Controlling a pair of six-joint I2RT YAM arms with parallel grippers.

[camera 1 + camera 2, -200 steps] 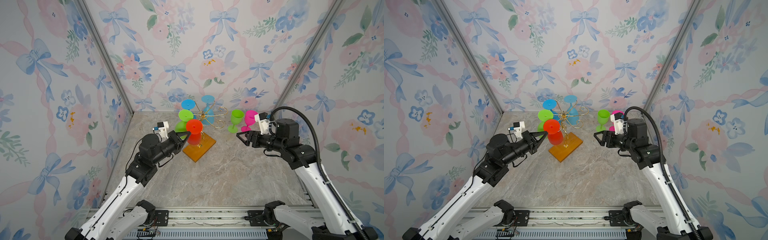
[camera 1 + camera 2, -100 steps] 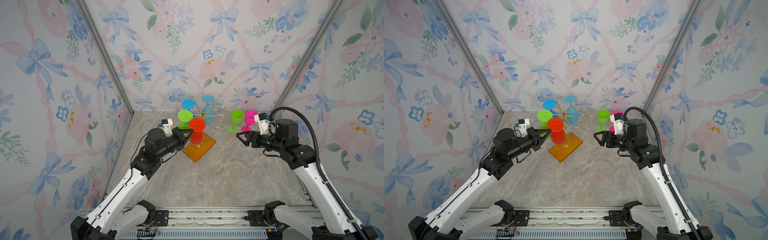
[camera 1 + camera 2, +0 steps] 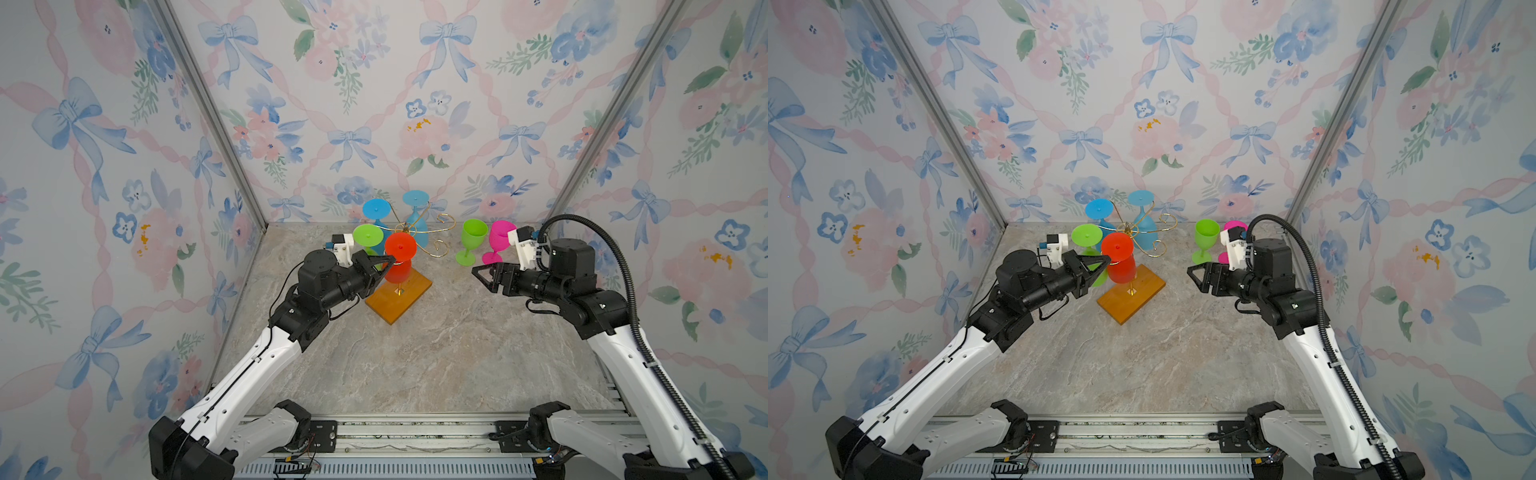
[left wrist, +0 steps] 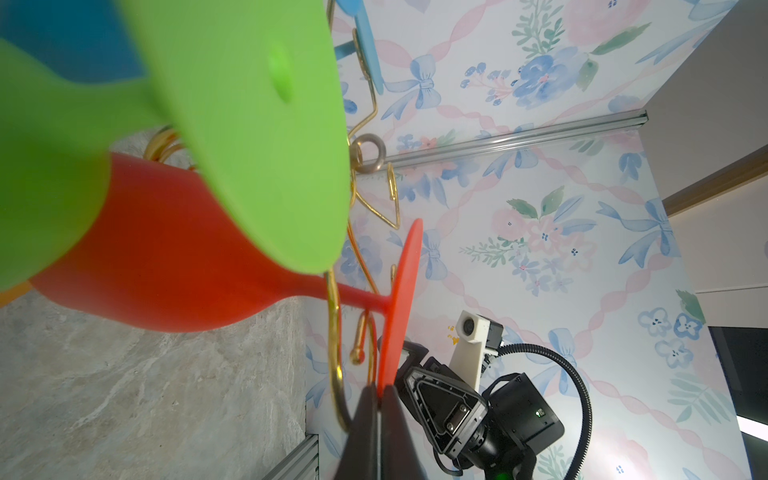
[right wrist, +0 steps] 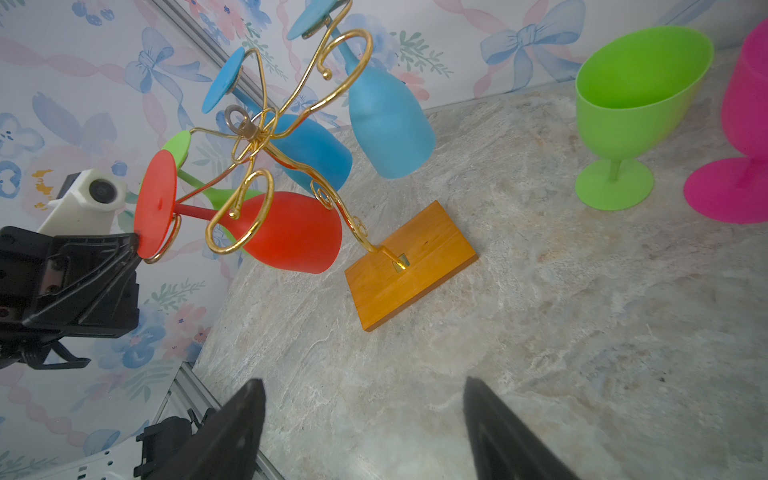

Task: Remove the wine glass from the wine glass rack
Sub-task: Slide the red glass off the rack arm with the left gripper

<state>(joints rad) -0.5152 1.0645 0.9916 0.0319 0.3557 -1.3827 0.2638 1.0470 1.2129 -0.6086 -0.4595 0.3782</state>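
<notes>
Slippage risk: left gripper (image 4: 379,392) pinches the red wine glass (image 5: 291,232) by its foot edge only; stem may snag the rack (image 3: 409,301); right gripper (image 5: 362,386) open.

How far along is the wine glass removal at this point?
Done, apparently: a green glass and a pink glass stand upright on the table beside the wine glass rack. In hand: the left end effector is shut on the foot of the red wine glass, whose stem sits in a gold hook. Left: sliding it free. The right end effector is open, idle.
</notes>
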